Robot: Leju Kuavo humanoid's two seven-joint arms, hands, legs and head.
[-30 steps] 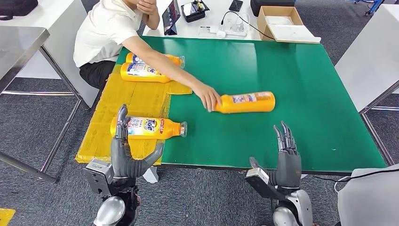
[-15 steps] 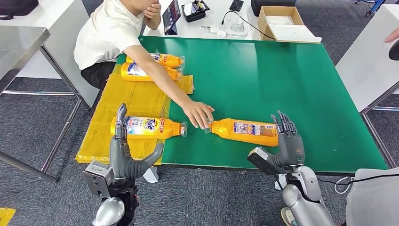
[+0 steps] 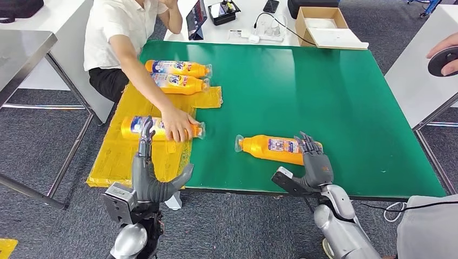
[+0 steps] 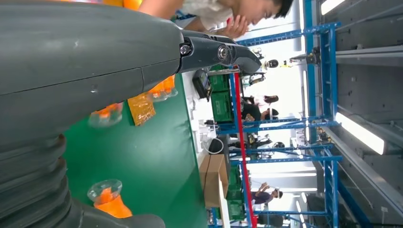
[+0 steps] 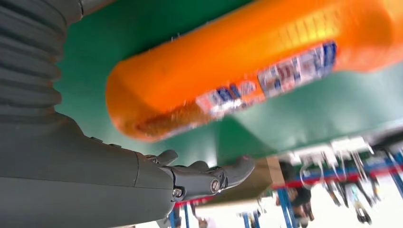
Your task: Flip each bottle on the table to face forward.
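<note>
An orange bottle lies on its side on the green mat, cap to the left, its small label up. My right hand stands at its base end, fingers spread against the bottle and thumb apart near the table edge; it grips nothing. The right wrist view has this bottle close above the fingers. Another orange bottle lies on the yellow sheet, with a person's hand on it. My left hand is open just in front of it, fingers upright.
Two more orange bottles lie at the back of the yellow sheet beside the seated person. A cardboard box and small devices sit on the white table behind. Another person's hand is at the right edge.
The person let go of the bottle on the mat and took the bottle on the yellow sheet, sliding it away from me. My right hand moved left along the mat bottle's base.
</note>
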